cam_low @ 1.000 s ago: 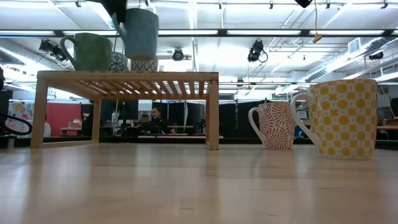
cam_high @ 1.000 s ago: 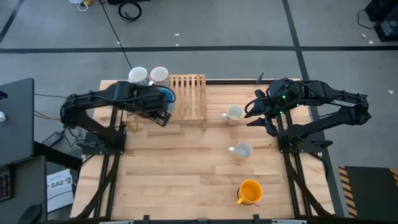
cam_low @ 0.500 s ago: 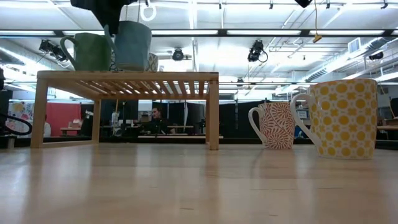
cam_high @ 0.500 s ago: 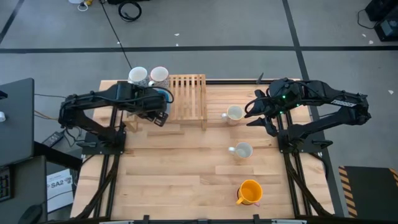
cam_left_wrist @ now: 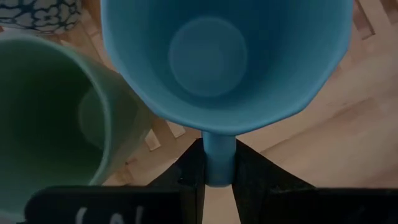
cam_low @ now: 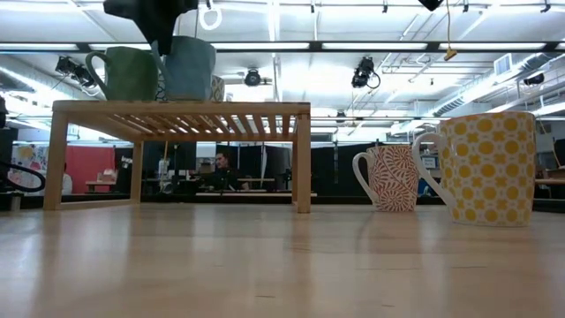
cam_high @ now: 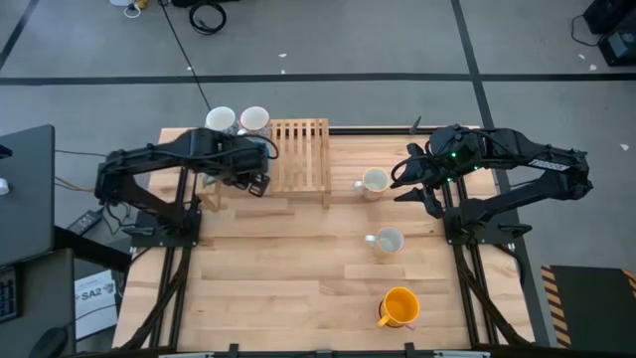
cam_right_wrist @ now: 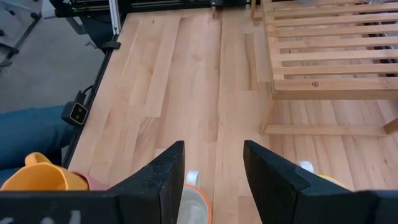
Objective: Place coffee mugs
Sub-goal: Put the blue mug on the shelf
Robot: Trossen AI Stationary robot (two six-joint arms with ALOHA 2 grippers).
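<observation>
Two arms flank our wooden rack [cam_high: 299, 156]. On its slats stand the blue mug [cam_left_wrist: 224, 59] and the green mug [cam_left_wrist: 59, 118]; our left gripper [cam_left_wrist: 219, 177] pinches what seems the blue handle. Our right gripper [cam_right_wrist: 213, 171] hangs spread above the table [cam_high: 288, 268].

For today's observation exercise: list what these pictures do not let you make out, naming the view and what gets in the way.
- Blue mug, high view: almost wholly covered by the left gripper, shut on its handle.
- Patterned white mug, left wrist view: cut off by the picture's edge; low view: mostly behind the blue mug.
- Green mug, left wrist view: blurred and cut by the edge.
- Mug under the right gripper, right wrist view: only the rim, inside and handle show.
</observation>
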